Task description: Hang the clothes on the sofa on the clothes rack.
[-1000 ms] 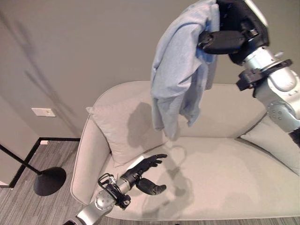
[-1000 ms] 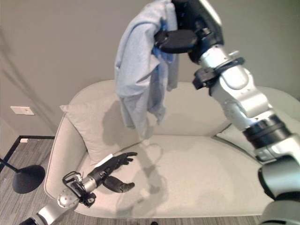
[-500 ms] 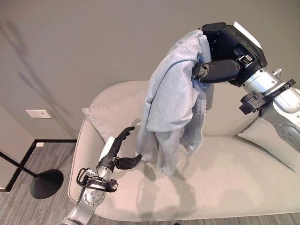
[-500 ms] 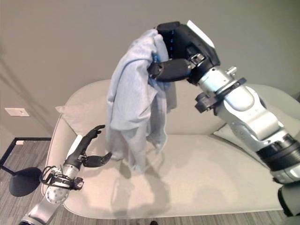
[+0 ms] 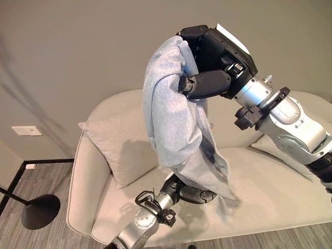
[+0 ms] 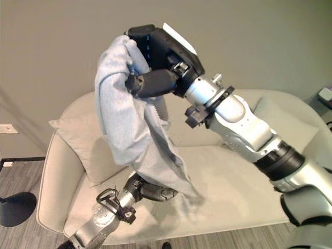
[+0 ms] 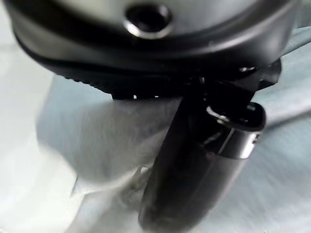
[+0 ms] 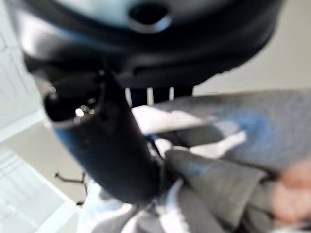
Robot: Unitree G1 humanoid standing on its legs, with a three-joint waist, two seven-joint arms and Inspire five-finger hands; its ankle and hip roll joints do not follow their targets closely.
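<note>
- High above the sofa [image 5: 259,202], the right hand [image 5: 218,62] holds a pale blue garment [image 5: 174,124] with its thumb and fingers curled round a bunch of the cloth near the top; the right wrist view shows folds pinched between the thumb and the palm.
- Compared with half a second ago, the right hand has swung further toward the robot's left, and the garment now hangs over the sofa's middle, its lower hem in the air above the seat cushion.
- Half a second ago the left hand [image 5: 189,193] stood raised with fingers spread beside the hanging cloth; now it is moving in the air above the seat, tucked under the garment's lower edge.
- Its thumb presses against cloth in the left wrist view, but the fingers are hidden under the fabric, so I cannot tell whether they grip.
- A square cushion [image 5: 119,150] leans against the sofa's left armrest, just beside the hanging cloth; a second cushion [image 6: 282,122] sits at the right end, behind the right arm.
- Open seat remains to the right of the hem, between it and the right cushion.
- On the grey floor at far left stands a dark round base [image 5: 39,211] with a thin pole, well apart from the sofa's left edge.
- A plain wall rises behind the sofa back, with a white wall plate [image 5: 26,130] low on the left.
</note>
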